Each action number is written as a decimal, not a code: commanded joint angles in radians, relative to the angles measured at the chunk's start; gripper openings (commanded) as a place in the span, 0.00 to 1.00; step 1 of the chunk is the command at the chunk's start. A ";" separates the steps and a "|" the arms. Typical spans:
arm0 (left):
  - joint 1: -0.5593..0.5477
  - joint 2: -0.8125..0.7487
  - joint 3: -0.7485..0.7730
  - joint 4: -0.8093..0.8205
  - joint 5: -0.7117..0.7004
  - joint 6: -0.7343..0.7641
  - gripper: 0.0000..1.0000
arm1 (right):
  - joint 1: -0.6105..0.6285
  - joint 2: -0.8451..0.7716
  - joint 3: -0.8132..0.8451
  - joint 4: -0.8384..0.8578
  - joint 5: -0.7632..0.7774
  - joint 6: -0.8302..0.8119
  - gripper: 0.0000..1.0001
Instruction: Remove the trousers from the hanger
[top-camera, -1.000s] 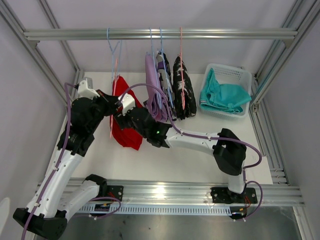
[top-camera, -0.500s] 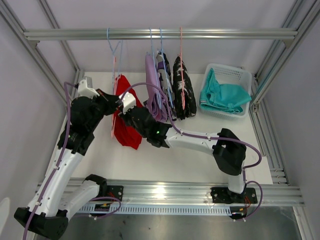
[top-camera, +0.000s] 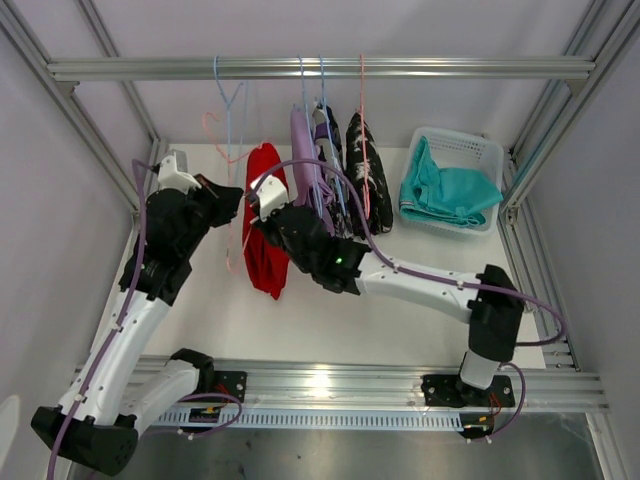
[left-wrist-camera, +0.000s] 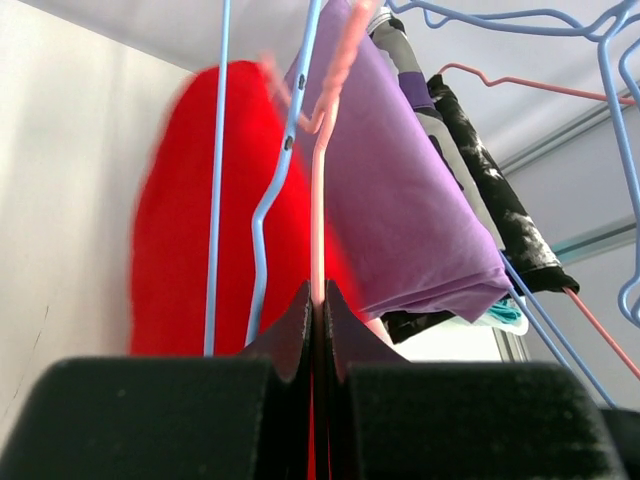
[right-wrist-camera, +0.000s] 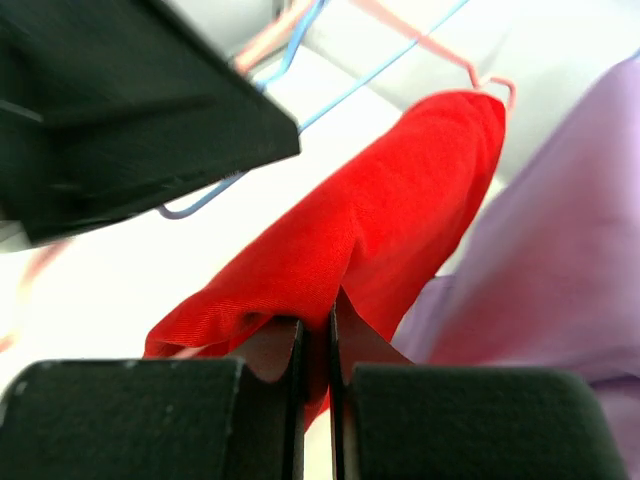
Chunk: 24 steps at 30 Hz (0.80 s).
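Hanging from rail (top-camera: 320, 68) at rear of surface (top-camera: 250, 322): lilac trousers (top-camera: 303, 165), purple-white-black print trousers (top-camera: 327, 140), black trousers with white blotches (top-camera: 368, 185), side by side on wire hangers.
Red trousers (right-wrist-camera: 390, 200): left of the lilac pair, held up off the surface, blurred; pinched at a fold by right hand (right-wrist-camera: 318, 330), closed fully on the cloth.
Left hand (left-wrist-camera: 318, 300): closed tight on wire of pink hanger (left-wrist-camera: 318, 200), just left of the red pair.
Blue hanger (left-wrist-camera: 213, 170): bare, beside the pink one.
Teal trousers (top-camera: 450, 190): heaped in white basket (top-camera: 470, 140), far right.
Red pair still on pink hanger.
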 joint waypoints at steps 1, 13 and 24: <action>0.012 0.011 0.025 0.062 -0.039 0.011 0.00 | 0.029 -0.175 0.063 0.034 0.060 -0.056 0.00; 0.003 0.080 0.025 0.053 -0.050 0.013 0.00 | 0.041 -0.275 0.204 -0.176 0.057 -0.080 0.00; -0.045 0.141 0.033 0.041 -0.107 0.054 0.00 | 0.050 -0.129 0.611 -0.391 0.043 -0.141 0.00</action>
